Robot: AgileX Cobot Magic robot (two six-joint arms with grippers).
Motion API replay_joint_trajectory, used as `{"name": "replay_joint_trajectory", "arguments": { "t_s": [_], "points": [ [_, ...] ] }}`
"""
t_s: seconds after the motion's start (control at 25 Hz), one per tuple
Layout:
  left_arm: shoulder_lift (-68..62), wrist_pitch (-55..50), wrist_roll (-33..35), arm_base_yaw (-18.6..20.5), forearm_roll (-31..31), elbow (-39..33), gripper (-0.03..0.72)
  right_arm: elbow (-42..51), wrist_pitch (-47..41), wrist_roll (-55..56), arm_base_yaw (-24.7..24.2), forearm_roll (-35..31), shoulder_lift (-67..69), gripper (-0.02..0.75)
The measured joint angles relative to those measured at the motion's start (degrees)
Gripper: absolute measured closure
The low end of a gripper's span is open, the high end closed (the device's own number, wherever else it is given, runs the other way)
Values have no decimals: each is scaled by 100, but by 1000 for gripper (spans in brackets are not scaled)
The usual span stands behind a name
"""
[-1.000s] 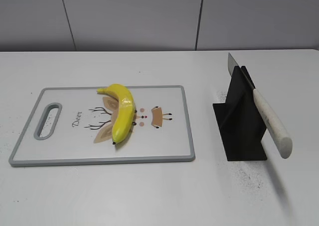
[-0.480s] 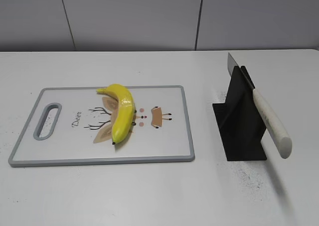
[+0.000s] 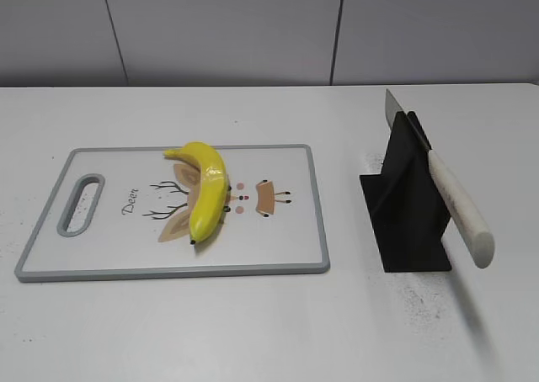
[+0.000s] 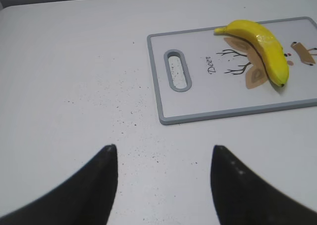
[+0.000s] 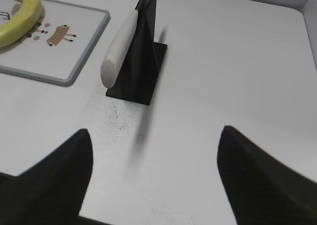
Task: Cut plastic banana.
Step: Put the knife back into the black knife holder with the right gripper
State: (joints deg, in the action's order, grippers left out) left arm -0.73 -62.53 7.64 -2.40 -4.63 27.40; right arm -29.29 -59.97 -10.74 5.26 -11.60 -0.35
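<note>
Waiting at the start: plastic banana (image 3: 207, 198) lying uncut on the cutting board (image 3: 286, 247), knife (image 3: 455, 207) resting in its stand (image 3: 404, 222). Hanging above the counter (image 4: 74, 86) with jaws spread, both grippers (image 4: 162, 185) (image 5: 154, 178) holding nothing; next, likely reaching for the knife handle.

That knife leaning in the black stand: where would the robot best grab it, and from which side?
Probably by the pale handle, not the blade. The knife rests slanted in the black stand, blade tip up and wedged in the slot, handle jutting free toward the table's front. The open right gripper sits nearest, so it could close across the handle from above and draw it out along the slant.

White table (image 3: 253, 331) — cutting board (image 3: 118, 256), knife stand (image 3: 408, 222).
</note>
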Motion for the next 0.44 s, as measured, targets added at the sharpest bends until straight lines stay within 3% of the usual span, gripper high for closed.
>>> {"name": "replay_joint_trajectory", "arguments": {
  "t_s": [0.44],
  "points": [
    [0, 0, 0, 0, 0, 0, 135, 0, 6, 0, 0, -5, 0, 146]
  ]
}}
